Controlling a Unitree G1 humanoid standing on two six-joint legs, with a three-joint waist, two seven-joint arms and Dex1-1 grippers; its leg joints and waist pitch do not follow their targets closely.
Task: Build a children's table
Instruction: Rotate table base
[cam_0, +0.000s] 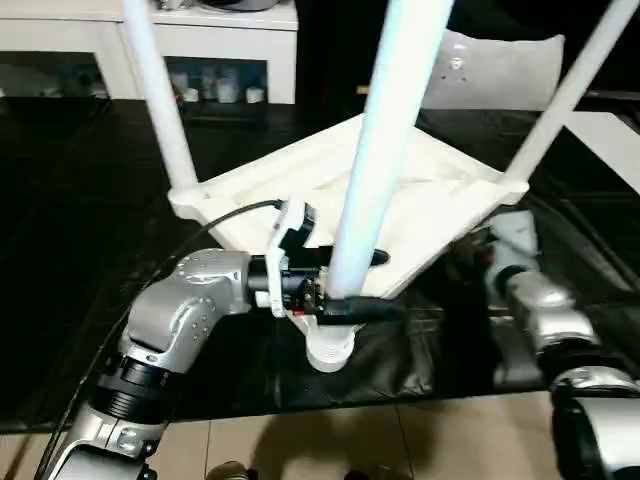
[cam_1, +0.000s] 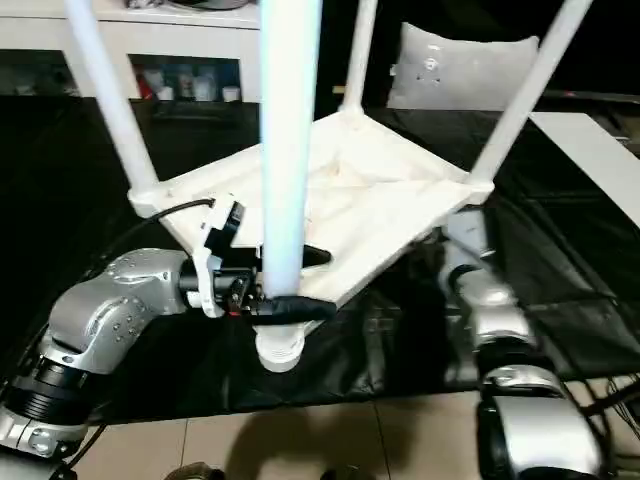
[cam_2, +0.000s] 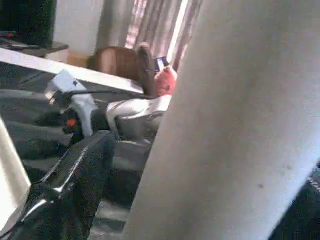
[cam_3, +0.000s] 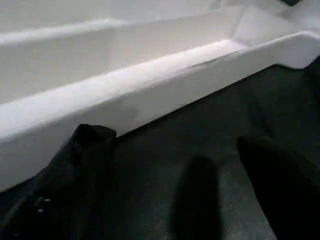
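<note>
The upturned tabletop (cam_0: 400, 205) lies across the middle of the frame on the black desk (cam_0: 80, 250), three legs standing in its far corners. The fourth leg (cam_0: 375, 170) rises through the centre, its long axis nearly upright and its foot in the near corner socket (cam_0: 330, 350) short of the desk edge. The left gripper (cam_0: 345, 285) is nearer, its spread fingers (cam_0: 370, 309) straddling that leg just above the socket. The right gripper (cam_3: 165, 185), fingers also spread and holding nothing, hovers beside the tabletop's right rim, so seating the leg looks like the left arm's job.
</note>
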